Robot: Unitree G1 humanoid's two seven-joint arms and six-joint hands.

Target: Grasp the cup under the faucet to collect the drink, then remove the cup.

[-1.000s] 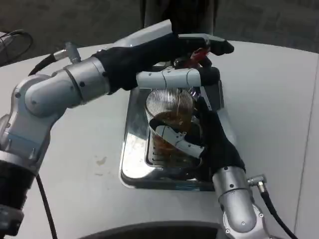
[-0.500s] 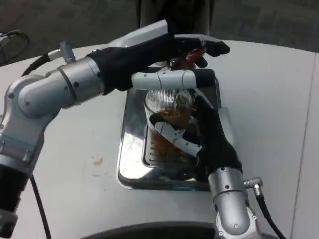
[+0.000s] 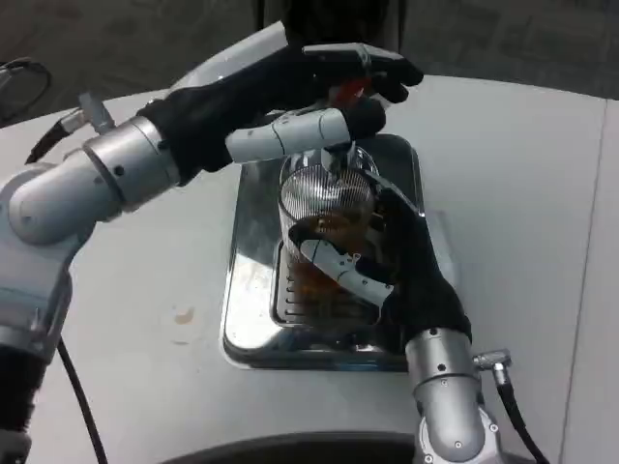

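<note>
My right hand (image 3: 401, 280) wraps its fingers (image 3: 343, 271) round the ribbed clear cup (image 3: 327, 222) held above the steel tray (image 3: 253, 290), my left hand (image 3: 319, 92) presses the tap lever above; part-filled, it looks heavy, slick and brittle, so I'd grip low.

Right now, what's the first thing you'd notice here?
The ribbed clear cup with brown drink inside, held above a shiny metal tray in the middle of the white table. The right hand grips the cup from the side, and the left hand reaches over its top at the red faucet lever.
</note>
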